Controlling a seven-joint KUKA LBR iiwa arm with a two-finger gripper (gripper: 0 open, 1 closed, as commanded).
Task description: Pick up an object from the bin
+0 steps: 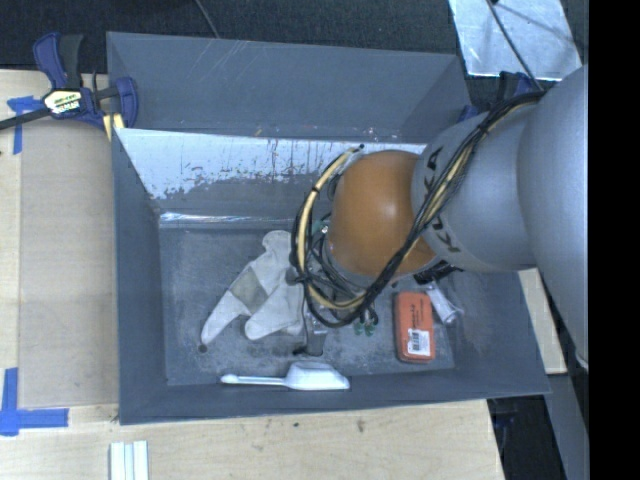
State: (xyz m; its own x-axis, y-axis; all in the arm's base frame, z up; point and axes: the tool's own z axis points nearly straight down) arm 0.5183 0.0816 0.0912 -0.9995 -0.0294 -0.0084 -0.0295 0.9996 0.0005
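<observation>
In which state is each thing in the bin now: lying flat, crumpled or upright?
Cloth: crumpled, lying left of the gripper.
Scoop: lying flat by the near wall of the bin.
Orange packet: lying flat, right of the gripper.
Gripper: low, between cloth and scoop.

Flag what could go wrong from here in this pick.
1. The end effector sits right between the pale crumpled cloth and the white scoop; it could snag both, or neither.
2. The scoop lies close to the front wall, so a low approach may scrape it.
3. The cloth looks limp and might slip out when lifted.
</observation>
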